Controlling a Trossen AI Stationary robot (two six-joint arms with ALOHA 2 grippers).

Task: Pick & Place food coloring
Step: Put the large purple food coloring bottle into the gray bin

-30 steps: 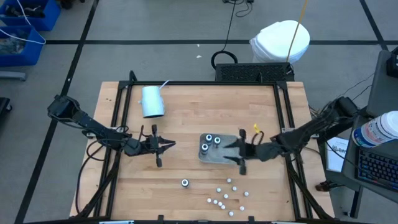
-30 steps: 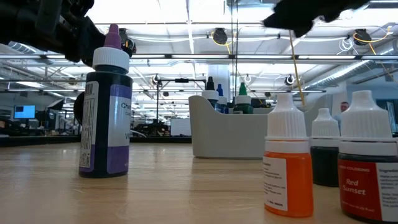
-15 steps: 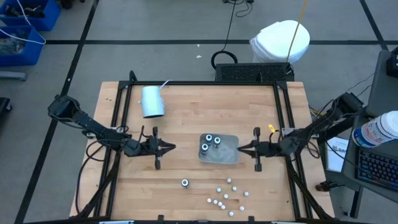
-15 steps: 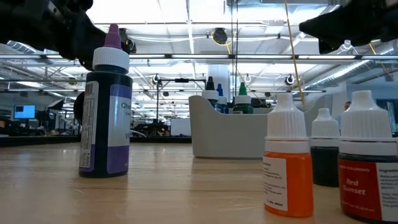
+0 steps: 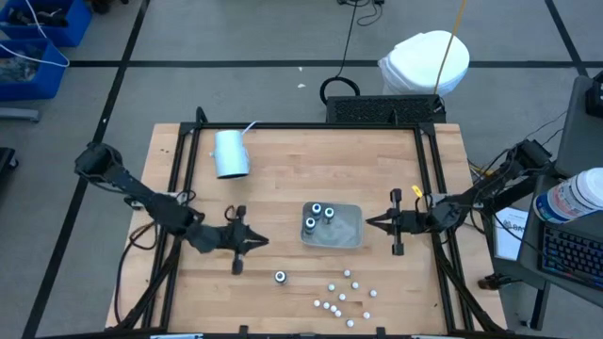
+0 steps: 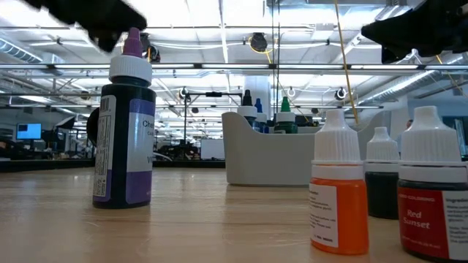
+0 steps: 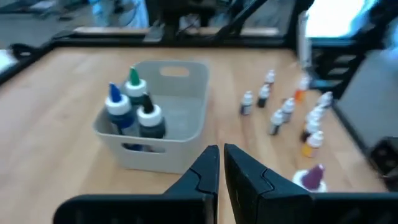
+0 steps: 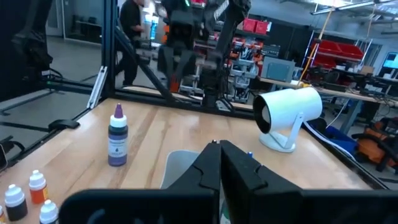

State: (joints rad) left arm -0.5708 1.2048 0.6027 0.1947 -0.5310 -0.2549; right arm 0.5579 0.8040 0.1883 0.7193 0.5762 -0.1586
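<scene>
High view: a grey tray [image 5: 347,231] sits near the middle of the wooden worktop [image 5: 283,160] and serves as the landmark. Three food-coloring bottles stand inside it, grouped at its left side [image 5: 317,216]; the left wrist view shows their tips as blue [image 7: 114,93], green [image 7: 133,76] and black [image 7: 147,102]. The rest of the tray holds nothing visible. One purple-tipped bottle [image 5: 280,276] stands alone on the worktop, toward the front edge and to the left of the tray. A loose cluster of small white-capped bottles [image 5: 341,294] stands in front of the tray, slightly to its right; in the low view one is orange [image 6: 338,191] and another bears a red label [image 6: 433,191]. A pale blue lamp-like cylinder stands on its own base well behind and to the left of the tray. The left claw [image 5: 263,241] is left of the tray, its fingers together and holding nothing. The right claw [image 5: 370,222] is just right of the tray, its fingers likewise together and empty.
</scene>
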